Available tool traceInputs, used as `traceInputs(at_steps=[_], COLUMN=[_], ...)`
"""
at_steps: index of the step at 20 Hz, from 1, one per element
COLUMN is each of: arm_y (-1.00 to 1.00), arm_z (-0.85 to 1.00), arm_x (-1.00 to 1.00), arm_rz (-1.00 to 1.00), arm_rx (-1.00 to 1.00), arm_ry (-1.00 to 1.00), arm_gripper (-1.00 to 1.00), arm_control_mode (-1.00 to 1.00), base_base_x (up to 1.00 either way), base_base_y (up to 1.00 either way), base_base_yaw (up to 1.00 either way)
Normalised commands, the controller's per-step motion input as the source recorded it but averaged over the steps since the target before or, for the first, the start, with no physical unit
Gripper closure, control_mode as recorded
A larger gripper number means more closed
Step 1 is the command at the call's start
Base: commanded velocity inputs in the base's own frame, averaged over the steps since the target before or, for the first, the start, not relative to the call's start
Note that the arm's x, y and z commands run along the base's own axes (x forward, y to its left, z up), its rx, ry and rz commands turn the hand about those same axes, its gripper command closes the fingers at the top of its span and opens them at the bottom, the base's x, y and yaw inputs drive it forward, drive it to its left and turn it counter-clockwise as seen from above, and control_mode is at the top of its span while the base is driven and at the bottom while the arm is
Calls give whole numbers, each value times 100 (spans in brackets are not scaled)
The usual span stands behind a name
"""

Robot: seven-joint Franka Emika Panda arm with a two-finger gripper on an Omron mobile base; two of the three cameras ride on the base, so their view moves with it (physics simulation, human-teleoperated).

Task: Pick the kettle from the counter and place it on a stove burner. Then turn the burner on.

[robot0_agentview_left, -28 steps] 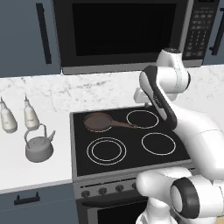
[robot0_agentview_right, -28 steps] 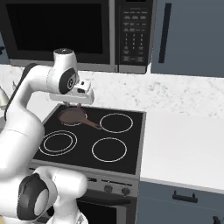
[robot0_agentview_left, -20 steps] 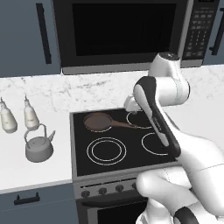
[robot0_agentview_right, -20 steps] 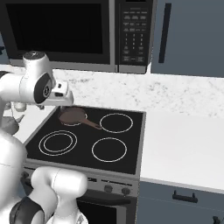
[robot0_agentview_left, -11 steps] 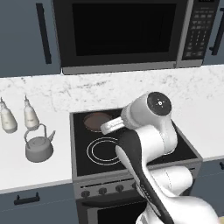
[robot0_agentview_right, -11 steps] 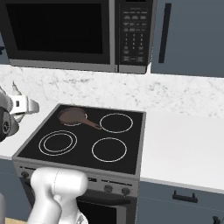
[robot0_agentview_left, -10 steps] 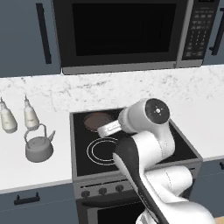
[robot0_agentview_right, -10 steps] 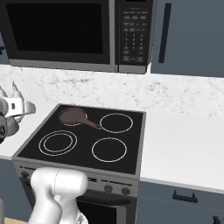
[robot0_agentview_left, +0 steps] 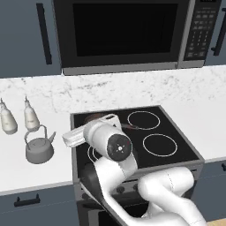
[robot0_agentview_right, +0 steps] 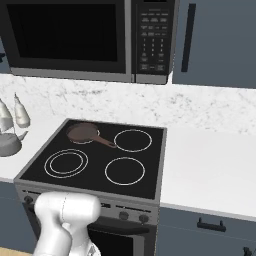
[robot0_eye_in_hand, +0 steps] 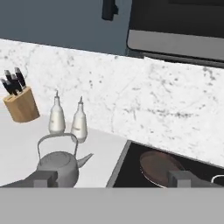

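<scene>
1. Kettle (robot0_eye_in_hand: 57, 165) pickup is the step in hand, judging by the layout: the gripper (robot0_eye_in_hand: 113, 178) has its jaws spread wide and holds nothing, with one dark fingertip low over the kettle's body in the hand view and the other over the frying pan.
2. Between and beyond the fingertips, the kettle sits on the counter (robot0_eye_in_hand: 17, 144) just left of the cooktop, upright, its arched wire handle standing tall and its spout pointing toward the stove.
3. Two white bottles (robot0_eye_in_hand: 68, 119) stand close behind the kettle, and a knife block (robot0_eye_in_hand: 21, 103) is farther along the wall.
4. In the left base view the kettle (robot0_agentview_left: 39, 145) is well to the left of the hand, so the gripper probably needs to shift over until the handle's top lies between the jaws.
5. A good grasp would likely take the handle at its crown, jaws across the wire, coming down from above and clear of the bottles.
6. The double-ring stove burner (robot0_agentview_right: 66, 163) at the front left is the nearest target; the frying pan (robot0_agentview_right: 84, 133) occupies the spot behind it, so the kettle should go down centred on the rings without nudging the pan.
</scene>
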Motion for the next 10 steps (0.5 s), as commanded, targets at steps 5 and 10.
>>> traceInputs(at_steps=[5,10], arm_y=[95,26], arm_z=[10,-5], arm_x=[76,39], arm_rz=[0,4], arm_rx=[22,6], arm_ry=[14,38], arm_gripper=[-100,-100], arm_control_mode=[-100,-100], base_base_x=[0,0], base_base_y=[0,0], base_base_yaw=[0,0])
